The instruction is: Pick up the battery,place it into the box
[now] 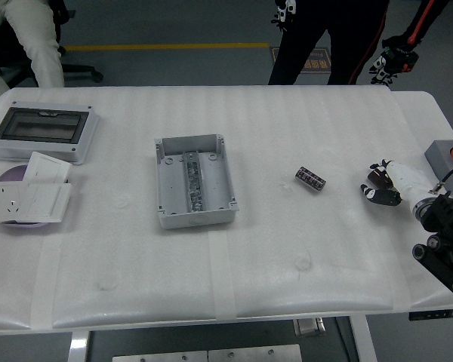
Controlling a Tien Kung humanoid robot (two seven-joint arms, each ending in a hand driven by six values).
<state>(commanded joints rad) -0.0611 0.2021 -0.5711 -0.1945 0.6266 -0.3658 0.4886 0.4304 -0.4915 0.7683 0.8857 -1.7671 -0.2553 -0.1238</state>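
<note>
Lying untouched on the white table [287, 302] between the open grey box [193, 180] and the right hand [382, 184], the battery [309, 179] awaits pickup; that hand's fingers hang loosely spread, empty, so everything remains

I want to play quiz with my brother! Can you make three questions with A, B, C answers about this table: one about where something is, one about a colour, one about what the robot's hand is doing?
1. Where is the battery?
A. Inside the box
B. On the table between the box and the right hand
C. In the hand

2. What colour is the open box?
A. Grey
B. Red
C. Yellow

3. What is the right hand doing?
A. Gripping the battery
B. Pressing on the box
C. Holding nothing, fingers loose

Answers:
1 B, it lies on the white table, right of the box.
2 A, its walls are grey.
3 C, the hand is apart from the battery.
</note>
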